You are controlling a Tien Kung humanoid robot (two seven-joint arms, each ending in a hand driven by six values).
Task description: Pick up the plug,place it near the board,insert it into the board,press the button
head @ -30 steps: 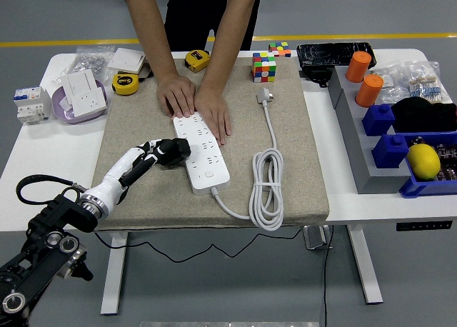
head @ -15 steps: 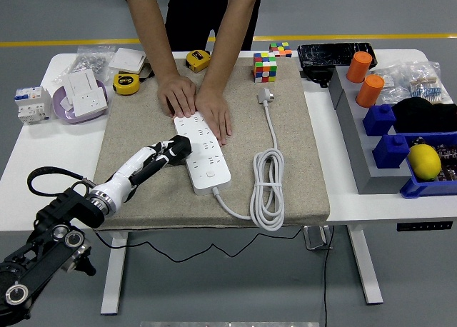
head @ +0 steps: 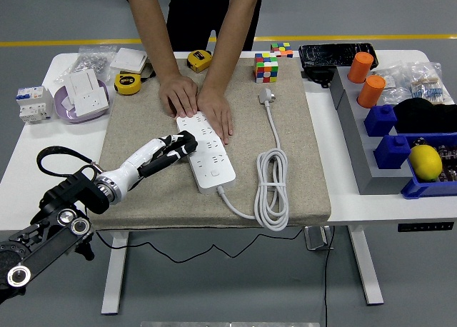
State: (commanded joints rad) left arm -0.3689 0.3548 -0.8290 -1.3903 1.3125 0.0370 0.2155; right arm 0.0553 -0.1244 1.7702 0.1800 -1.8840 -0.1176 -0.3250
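Head view is showing the left hand (head: pixel 170 152) holding no plug, its black fingers laid on the white board (head: pixel 206 151), which a person's hands (head: pixel 196 102) are steadying.

Single head view, mounted high on robot's side, facing forward and down. Whole worktop (head: pixel 28 145) in frame, near edge low, floor visible beyond far edge.

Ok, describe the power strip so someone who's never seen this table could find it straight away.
On the beige mat covering the table's middle, look under the person's hands. The power strip is the long white bar there, and unlike the loose coiled cable beside it, it has rows of sockets.
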